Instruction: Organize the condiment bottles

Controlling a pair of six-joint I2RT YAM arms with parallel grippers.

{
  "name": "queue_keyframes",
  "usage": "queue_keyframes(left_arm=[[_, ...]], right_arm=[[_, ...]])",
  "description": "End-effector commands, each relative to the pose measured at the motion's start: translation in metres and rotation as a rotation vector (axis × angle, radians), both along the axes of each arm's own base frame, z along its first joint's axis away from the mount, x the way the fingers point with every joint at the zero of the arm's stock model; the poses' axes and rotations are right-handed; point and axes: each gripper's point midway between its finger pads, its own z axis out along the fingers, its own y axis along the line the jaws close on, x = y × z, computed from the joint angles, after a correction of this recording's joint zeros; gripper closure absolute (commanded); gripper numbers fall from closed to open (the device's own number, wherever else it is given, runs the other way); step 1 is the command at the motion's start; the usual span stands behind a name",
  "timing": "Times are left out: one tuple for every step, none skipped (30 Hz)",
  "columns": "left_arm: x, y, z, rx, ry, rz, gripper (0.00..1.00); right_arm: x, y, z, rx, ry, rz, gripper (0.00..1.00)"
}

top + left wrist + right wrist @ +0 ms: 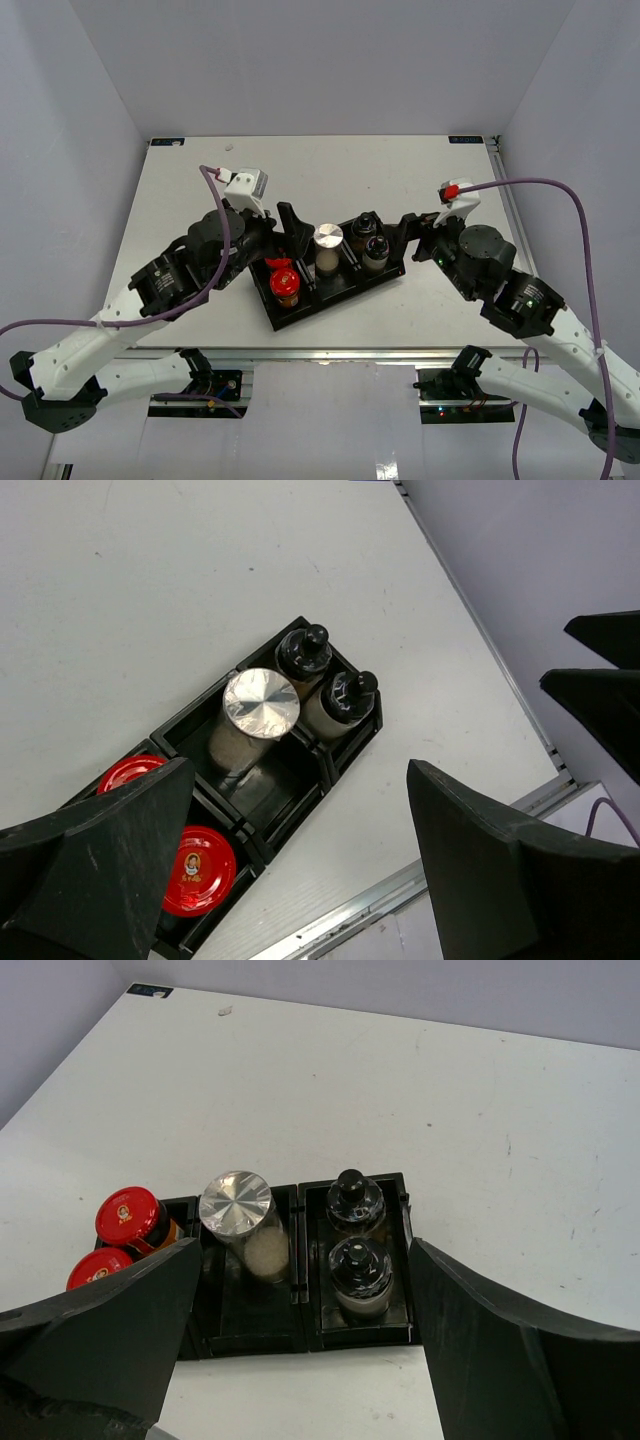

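All the condiment bottles stand in the black tray (340, 292). Two red-lidded jars (283, 280) are in its left compartment. The silver-lidded jar (328, 240) is in the middle one. Two black-capped shakers (370, 238) are in the right one. My left gripper (285, 235) is open and empty, above the tray's left part. My right gripper (412, 240) is open and empty at the tray's right end. The left wrist view shows the red lids (198, 870), silver lid (261, 702) and shakers (343, 698). The right wrist view shows the red jars (131, 1216), silver jar (236, 1203) and shakers (360, 1265).
The tray lies at a slant near the table's front metal rail (330, 352). White walls close in the table on the left, back and right. The right gripper's fingers (600, 680) show at the right edge of the left wrist view.
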Motion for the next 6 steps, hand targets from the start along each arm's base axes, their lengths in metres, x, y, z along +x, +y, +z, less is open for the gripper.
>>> queue_keyframes(left_arm=[[-0.0036,0.0030,0.0002,-0.011,-0.011,-0.005,0.02],[-0.0041,0.0037,0.0003,-0.014,-0.012,-0.004,0.02],[-0.0047,0.0043,0.0006,-0.019,-0.013,-0.004,0.02],[-0.0052,0.0051,0.0015,-0.022,-0.015,-0.004,0.02],[-0.0054,0.0053,0.0010,-0.022,-0.014,-0.004,0.02],[-0.0057,0.0058,0.0007,-0.020,-0.013,-0.004,0.02]], right_arm=[[0.0007,-0.0045,0.0133,0.049,-0.031,-0.023,0.10],[0.0005,-0.0049,0.0139,0.051,-0.033,-0.023,0.10],[0.0003,-0.0055,0.0147,0.054,-0.035,-0.024,0.10],[0.0003,-0.0058,0.0146,0.053,-0.035,-0.025,0.10],[0.0006,-0.0059,0.0143,0.052,-0.034,-0.026,0.10],[0.0005,-0.0062,0.0146,0.053,-0.035,-0.028,0.10]])
